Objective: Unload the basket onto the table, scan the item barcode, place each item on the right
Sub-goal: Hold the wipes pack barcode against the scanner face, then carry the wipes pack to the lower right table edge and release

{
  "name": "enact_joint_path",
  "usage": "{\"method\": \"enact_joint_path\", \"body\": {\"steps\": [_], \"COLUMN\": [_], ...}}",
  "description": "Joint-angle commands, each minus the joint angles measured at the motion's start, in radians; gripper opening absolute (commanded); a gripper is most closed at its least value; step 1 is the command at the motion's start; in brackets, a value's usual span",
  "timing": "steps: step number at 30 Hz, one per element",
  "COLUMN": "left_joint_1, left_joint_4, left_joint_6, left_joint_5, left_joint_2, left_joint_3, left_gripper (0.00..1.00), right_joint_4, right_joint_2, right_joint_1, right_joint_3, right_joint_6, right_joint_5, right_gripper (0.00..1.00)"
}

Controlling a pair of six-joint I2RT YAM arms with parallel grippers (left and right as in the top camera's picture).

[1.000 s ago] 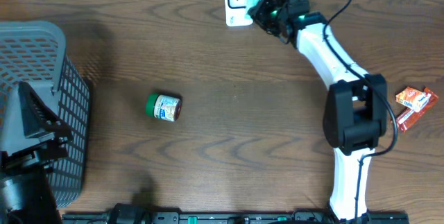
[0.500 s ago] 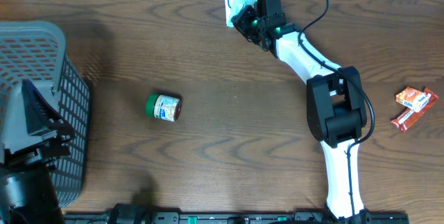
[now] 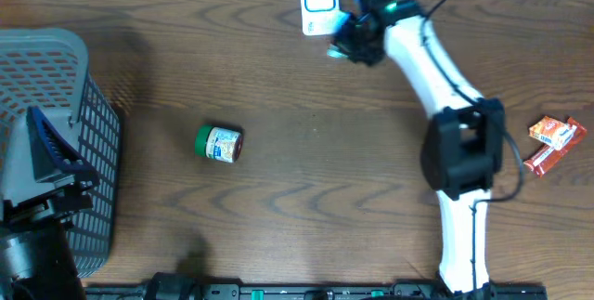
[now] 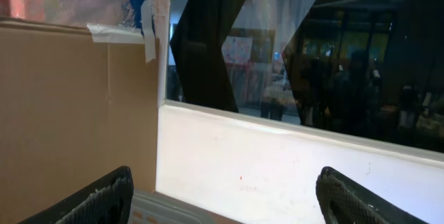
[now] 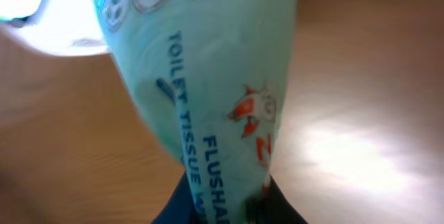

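My right gripper (image 3: 358, 36) is shut on a pale green toilet tissue packet (image 3: 339, 49), held just to the right of and below the white scanner (image 3: 318, 1) at the table's far edge. In the right wrist view the packet (image 5: 208, 78) fills the frame, blue lettering along it, pinched between my dark fingers (image 5: 182, 207) at the bottom. A blurred white shape (image 5: 41, 16) sits at the top left; no barcode shows. My left gripper (image 4: 223, 189) stands open and empty, facing a wall and cardboard.
A green-lidded jar (image 3: 218, 144) lies on its side on the left-middle of the wooden table. A grey mesh basket (image 3: 56, 68) stands at the left edge, the left arm beside it. Red snack packets (image 3: 554, 139) lie at the far right.
The right arm swept the packet left across the scanner's front, then drew it back to the scanner's lower right. The left gripper has not moved.
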Motion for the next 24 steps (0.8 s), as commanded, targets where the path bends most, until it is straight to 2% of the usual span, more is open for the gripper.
{"method": "enact_joint_path", "body": {"steps": [1, 4, 7, 11, 15, 16, 20, 21, 24], "left_joint_1": [0.005, 0.005, 0.005, 0.005, 0.005, 0.005, 0.005, 0.005, 0.005], "left_joint_4": [0.01, 0.01, 0.01, 0.01, 0.011, 0.013, 0.014, 0.013, 0.013], "left_joint_6": [-0.009, -0.01, -0.061, -0.122, -0.122, -0.122, -0.122, -0.122, -0.122], "left_joint_5": [-0.005, -0.005, -0.005, -0.005, -0.005, -0.006, -0.005, -0.005, -0.005], "left_joint_2": [-0.01, -0.01, -0.01, -0.01, -0.01, -0.01, -0.01, -0.01, -0.01], "left_joint_3": [-0.003, -0.003, -0.003, -0.003, -0.003, -0.003, -0.003, -0.003, -0.003], "left_gripper": [0.84, 0.84, 0.85, 0.84, 0.85, 0.85, 0.85, 0.84, 0.85], "right_joint_4": [-0.171, -0.375, -0.525, -0.536, -0.455, -0.43, -0.352, -0.352, -0.356], "right_joint_2": [-0.192, -0.245, -0.248, -0.238, -0.238, -0.238, -0.238, -0.238, -0.245], "right_joint_1": [-0.103, -0.196, -0.319, -0.455, -0.57, -0.591, -0.664, -0.676, -0.695], "right_joint_3": [0.052, 0.051, 0.039, -0.066, -0.257, -0.303, -0.417, -0.417, -0.376], "right_joint_6": [-0.024, 0.044, 0.094, 0.095, 0.112, 0.112, 0.111, 0.111, 0.064], "right_joint_5": [0.423, 0.658, 0.749, 0.752, 0.728, 0.721, 0.674, 0.658, 0.61], "right_gripper": [0.01, 0.01, 0.01, 0.01, 0.02, 0.04, 0.34, 0.45, 0.65]}}
